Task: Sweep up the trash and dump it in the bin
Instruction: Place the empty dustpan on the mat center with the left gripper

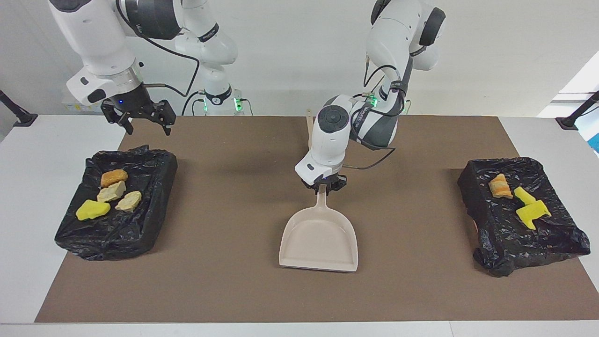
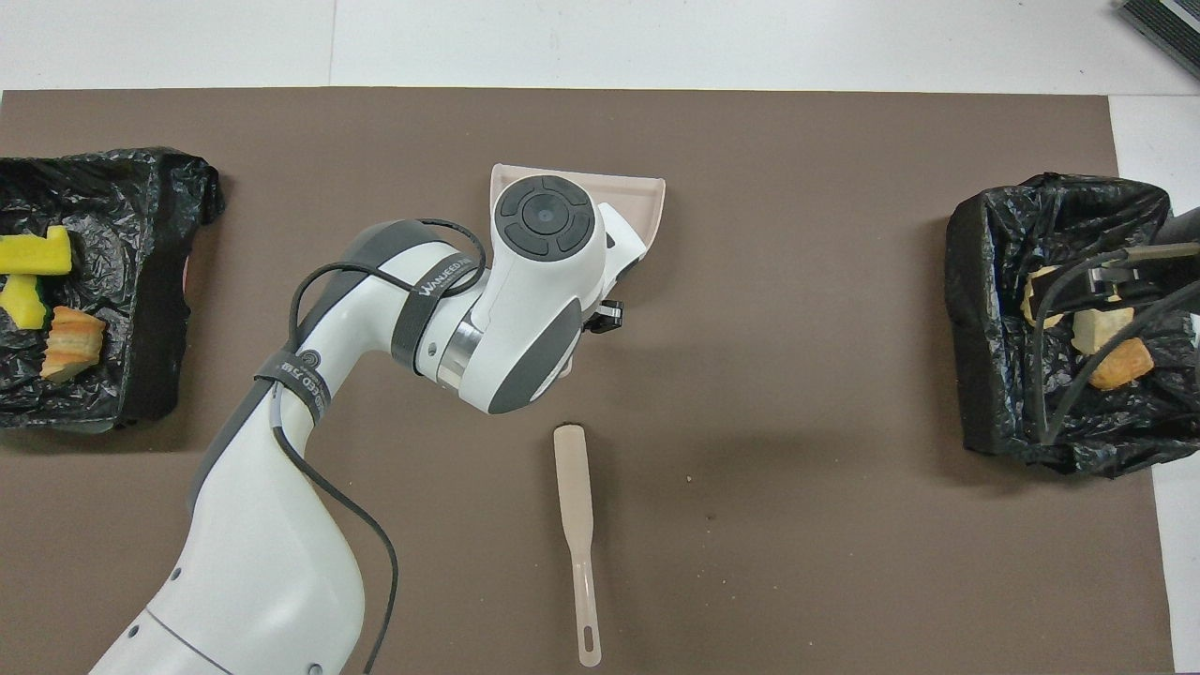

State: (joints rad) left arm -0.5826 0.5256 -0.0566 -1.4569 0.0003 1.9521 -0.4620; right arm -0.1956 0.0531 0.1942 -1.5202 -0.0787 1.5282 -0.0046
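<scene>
My left gripper point(image 1: 324, 187) point(image 2: 606, 317) is shut on the handle of the beige dustpan point(image 1: 319, 243) point(image 2: 647, 186) over the middle of the mat; the pan's wide mouth points away from the robots, low at the mat. The beige brush point(image 2: 574, 487) lies on the mat nearer to the robots, mostly hidden by my left arm in the facing view. Trash lies in two black-lined bins: several lumps point(image 1: 112, 192) in the bin point(image 1: 140, 234) at the right arm's end, three pieces point(image 1: 500, 186) point(image 2: 70, 342) in the bin point(image 1: 514, 243) point(image 2: 141, 309) at the left arm's end. My right gripper point(image 1: 146, 127) hangs open in the air by its bin, nothing in it.
The brown mat point(image 1: 210, 281) covers most of the white table point(image 1: 28, 262). Cables of my right arm point(image 2: 1078, 281) hang over the bin at its end in the overhead view. Black stands point(image 1: 18, 117) sit at the table's corners by the robots.
</scene>
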